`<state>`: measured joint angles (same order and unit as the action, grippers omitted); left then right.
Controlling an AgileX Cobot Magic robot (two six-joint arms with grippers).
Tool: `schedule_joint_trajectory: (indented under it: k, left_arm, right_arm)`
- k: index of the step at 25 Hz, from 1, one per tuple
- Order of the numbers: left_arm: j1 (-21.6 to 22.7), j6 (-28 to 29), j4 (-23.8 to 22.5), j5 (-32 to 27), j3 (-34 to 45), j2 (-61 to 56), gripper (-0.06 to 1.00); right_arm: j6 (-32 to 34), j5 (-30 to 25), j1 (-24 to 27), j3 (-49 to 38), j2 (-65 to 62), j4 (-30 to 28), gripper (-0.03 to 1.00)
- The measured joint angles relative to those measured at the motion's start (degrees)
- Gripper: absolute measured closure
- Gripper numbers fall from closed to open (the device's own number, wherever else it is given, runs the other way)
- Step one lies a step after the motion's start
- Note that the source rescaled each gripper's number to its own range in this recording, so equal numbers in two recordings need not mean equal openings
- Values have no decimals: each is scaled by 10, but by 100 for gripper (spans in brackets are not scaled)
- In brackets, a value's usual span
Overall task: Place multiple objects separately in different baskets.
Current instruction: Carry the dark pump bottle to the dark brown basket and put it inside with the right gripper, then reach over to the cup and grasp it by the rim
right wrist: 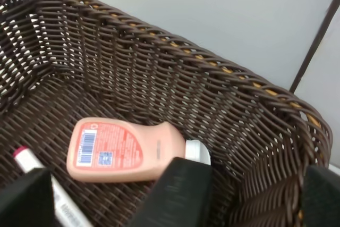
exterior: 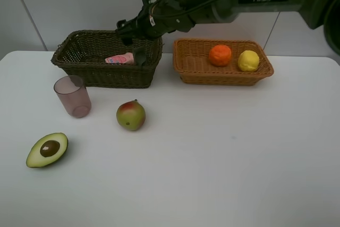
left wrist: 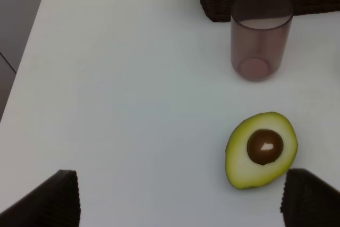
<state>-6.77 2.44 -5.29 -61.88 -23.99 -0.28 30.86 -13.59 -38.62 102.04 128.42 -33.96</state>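
Right wrist view: right gripper (right wrist: 178, 171) stands spread either side of the black pump bottle (right wrist: 170, 206) inside the dark basket (right wrist: 159, 94), at its 3 o'clock end from overhead. I judge this the release; I should retract straight up, clearing the rim. Left gripper (left wrist: 180, 176): spread, empty.

The deep basket (exterior: 85, 73) stands at the back of the table (exterior: 223, 158), toward the left. Three things are inside it. The small bottle (exterior: 119, 58) lies near the middle, and the marker (right wrist: 61, 200) lies near that bottle. The pump bottle (exterior: 139, 56) is by the basket's right end.

The shallow basket (exterior: 223, 75) stands just to the right of the deep basket, not touching it. The orange (exterior: 220, 55) and the lemon (exterior: 248, 60) lie in it, the orange nearer the deep basket.

The cup (exterior: 72, 96) stands upright just in front of the deep basket's left end. The pear-like fruit (exterior: 130, 115) lies in front of its right end, a bit farther off. The half avocado (exterior: 48, 150) lies farthest in front of the deep basket, past the cup.
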Motion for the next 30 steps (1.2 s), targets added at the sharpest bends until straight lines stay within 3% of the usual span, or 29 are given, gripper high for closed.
schedule_joint_trajectory:
  k: [11,17,24,30]
  left_arm:
    - [0,0,0,0,0,0,-6]
    - [0,0,0,0,0,0,-6]
    - [0,0,0,0,0,0,-6]
    - [0,0,0,0,0,0,-6]
  right_arm:
    - [0,-13,0,0,-12,3,-3]
    - [0,-74,-1,0,-55,21,-3]
    - [-11,-193,-2,-11,-116,51,-3]
    - [-41,-202,0,-124,-209,53,-3]
